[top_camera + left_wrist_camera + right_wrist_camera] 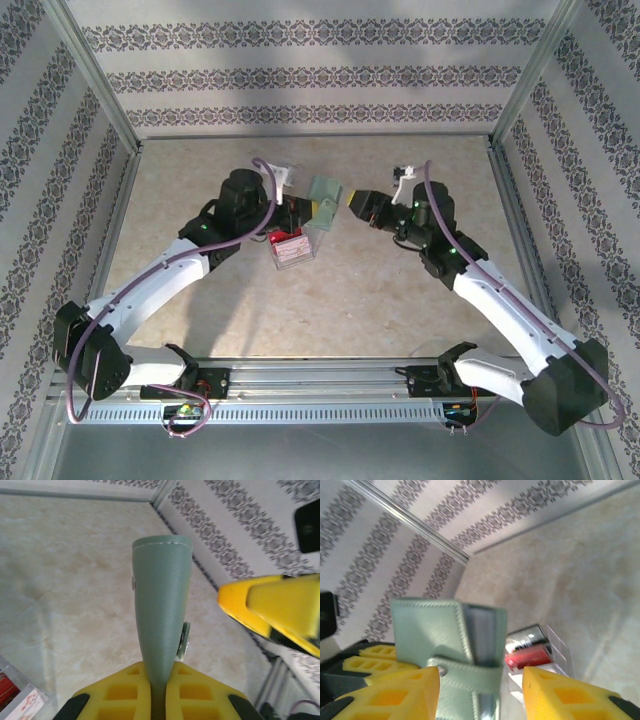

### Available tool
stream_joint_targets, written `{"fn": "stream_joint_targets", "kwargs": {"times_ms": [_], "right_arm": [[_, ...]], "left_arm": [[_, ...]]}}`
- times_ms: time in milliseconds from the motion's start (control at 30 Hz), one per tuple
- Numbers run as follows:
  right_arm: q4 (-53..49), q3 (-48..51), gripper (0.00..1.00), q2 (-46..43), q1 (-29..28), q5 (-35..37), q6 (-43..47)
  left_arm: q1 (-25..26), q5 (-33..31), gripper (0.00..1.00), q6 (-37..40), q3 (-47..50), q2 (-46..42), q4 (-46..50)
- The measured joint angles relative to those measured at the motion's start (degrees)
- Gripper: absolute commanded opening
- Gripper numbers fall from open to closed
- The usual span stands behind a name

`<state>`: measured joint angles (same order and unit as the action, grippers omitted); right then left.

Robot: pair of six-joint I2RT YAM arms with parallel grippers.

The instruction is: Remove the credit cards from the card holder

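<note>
The card holder (pixel 325 193), a pale teal wallet, is held up off the table near the middle. My left gripper (pixel 304 213) is shut on its lower edge, and in the left wrist view the folded card holder (pixel 162 595) rises narrow from between the yellow fingers (pixel 125 690). My right gripper (pixel 351 203) is open just right of it. In the right wrist view the card holder (pixel 427 630) and its snap strap (pixel 470 675) stand between my right gripper's (pixel 480 695) spread fingers. A grey band shows between the panels; I cannot tell whether it is the credit cards.
A clear plastic tray (pixel 292 248) with red and black contents lies on the table just below the card holder, also seen as the tray (pixel 540 652) past the right fingers. Patterned walls close in the back and both sides of the beige table (pixel 380 290).
</note>
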<state>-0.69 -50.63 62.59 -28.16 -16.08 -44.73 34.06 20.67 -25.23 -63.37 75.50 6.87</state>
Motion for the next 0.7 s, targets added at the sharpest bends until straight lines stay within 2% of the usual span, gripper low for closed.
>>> {"fn": "stream_joint_targets", "kwargs": {"times_ms": [167,400,533,700], "right_arm": [[-6.0,-0.2,0.34,0.3,-5.3,6.5,-1.6],[-7.9,-1.1,0.36,3.6,-6.5,8.6,-3.5],[-7.8,-2.0,0.41,4.3,-6.6,9.1,-4.2],[-7.7,-2.8,0.42,4.6,-6.6,9.4,-4.7]], "left_arm": [[4.4,-5.9,0.0,0.8,0.2,3.0,-1.3],[5.2,-8.7,0.0,0.9,0.2,5.3,-3.2],[5.3,-8.7,0.0,0.8,0.2,5.6,-3.7],[5.3,-8.6,0.0,0.8,0.2,6.3,-4.4]]}}
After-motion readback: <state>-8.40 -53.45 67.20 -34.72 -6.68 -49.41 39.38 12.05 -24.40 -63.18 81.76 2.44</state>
